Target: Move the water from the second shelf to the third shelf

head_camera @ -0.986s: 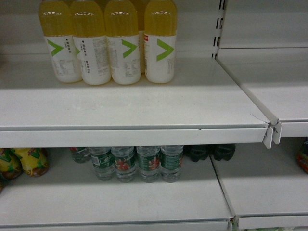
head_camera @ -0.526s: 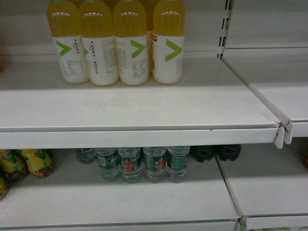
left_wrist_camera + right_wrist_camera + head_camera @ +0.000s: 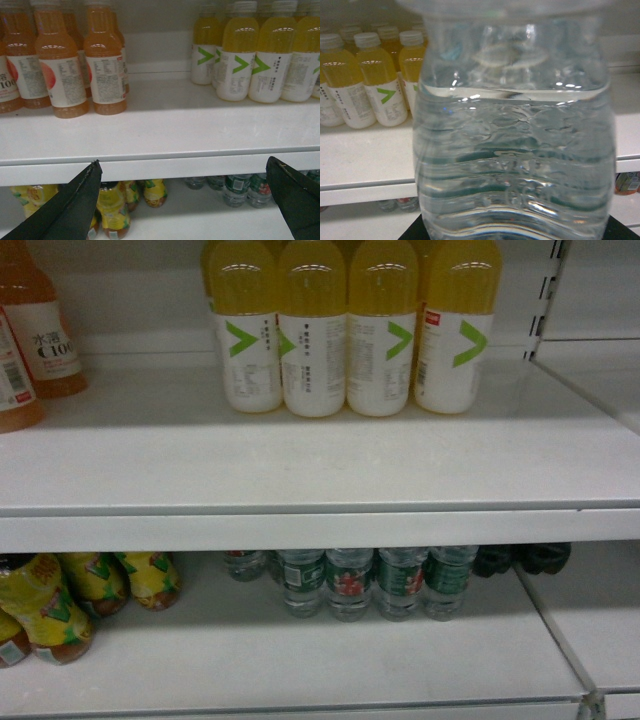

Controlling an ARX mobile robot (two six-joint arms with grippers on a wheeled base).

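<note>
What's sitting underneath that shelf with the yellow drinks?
Below the shelf: water bottles with green labels, yellow bottles standing left, dark bottles right. Their tops and anything behind are hidden.

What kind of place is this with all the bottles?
Probably a shop's drinks aisle. White metal shelves hold neat rows of the same yellow juice bottles, orange drink bottles sit beside them, and green-labelled water bottles line the shelf below.

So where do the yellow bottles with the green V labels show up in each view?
Head: yellow bottles at top centre, on the upper shelf.
Left wrist: top right.
Right wrist: left side, partly behind the close-up water bottle.
Shared landmark: the white shelf they stand on.
</note>
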